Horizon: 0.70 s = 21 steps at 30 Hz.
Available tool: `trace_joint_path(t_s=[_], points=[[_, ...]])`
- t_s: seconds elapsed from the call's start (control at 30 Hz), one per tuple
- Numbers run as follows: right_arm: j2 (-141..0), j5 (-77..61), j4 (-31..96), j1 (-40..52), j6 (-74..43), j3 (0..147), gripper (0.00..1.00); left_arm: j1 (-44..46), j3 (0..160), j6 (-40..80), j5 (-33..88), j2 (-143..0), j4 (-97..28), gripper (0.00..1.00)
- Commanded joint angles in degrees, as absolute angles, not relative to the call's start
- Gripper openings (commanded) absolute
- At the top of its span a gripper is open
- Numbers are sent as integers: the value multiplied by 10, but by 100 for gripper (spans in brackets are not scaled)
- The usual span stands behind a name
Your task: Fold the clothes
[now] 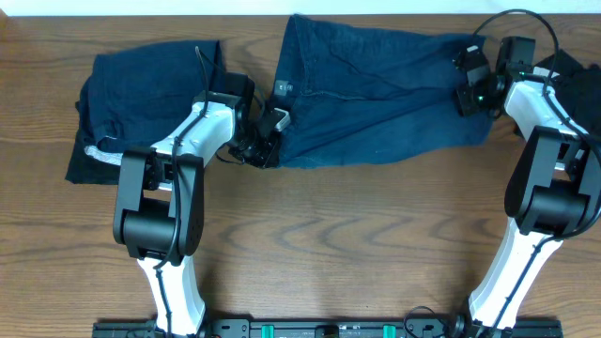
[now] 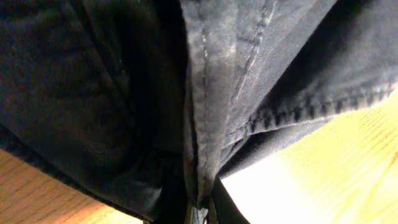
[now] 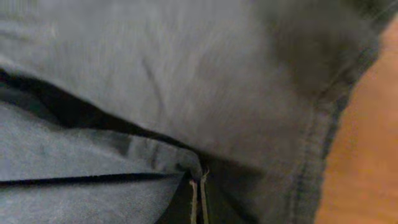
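Wide navy-blue shorts [image 1: 376, 94] lie spread across the back middle of the table, waistband and small label [image 1: 285, 87] at their left end. My left gripper [image 1: 268, 141] is shut on the shorts' lower left corner; the left wrist view shows a seamed fold [image 2: 208, 93] pinched between the fingers [image 2: 200, 214]. My right gripper [image 1: 472, 83] is shut on the shorts' right end; the right wrist view shows cloth [image 3: 186, 74] pinched between the fingertips [image 3: 199, 186]. A folded navy garment [image 1: 141, 94] lies at the back left.
A dark garment [image 1: 577, 80] lies at the right edge behind the right arm. The wooden table [image 1: 357, 244] stretches bare in front of the shorts. The arm bases stand at the front edge.
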<state>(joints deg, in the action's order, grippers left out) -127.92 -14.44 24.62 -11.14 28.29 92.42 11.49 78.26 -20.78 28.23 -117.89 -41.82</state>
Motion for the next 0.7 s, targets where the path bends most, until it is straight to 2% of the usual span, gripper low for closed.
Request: trace_joint_path(t_s=[0.0,0.03,0.1,0.13,0.17,0.23,0.33,0.43,0.57,0.67], points=[[-1274,-123,218,-113,243,935,12,112,780,-204,263,-1187,-421,7],[-1270,-123,212,-113,224,940,30,112,780,-204,263,-1187,-420,7],[-1260,-123,211,-114,187,952,43,112,780,-204,263,-1187,-419,6],[-1253,-123,216,-114,173,959,56,112,780,-204,263,-1187,-418,6],[-1243,-123,222,-114,157,966,74,112,780,-204,263,-1187,-418,7],[-1219,-122,235,-116,127,974,84,112,780,-204,263,-1187,-419,7],[-1171,-122,296,-122,76,977,86,112,780,-204,263,-1187,-419,7],[-1125,-122,419,-136,23,977,86,112,780,-204,263,-1187,-419,7],[-1111,-118,568,-163,-34,976,81,112,780,-204,263,-1187,-419,7],[-1117,-118,626,-188,-41,951,81,112,780,-204,263,-1187,-419,7]])
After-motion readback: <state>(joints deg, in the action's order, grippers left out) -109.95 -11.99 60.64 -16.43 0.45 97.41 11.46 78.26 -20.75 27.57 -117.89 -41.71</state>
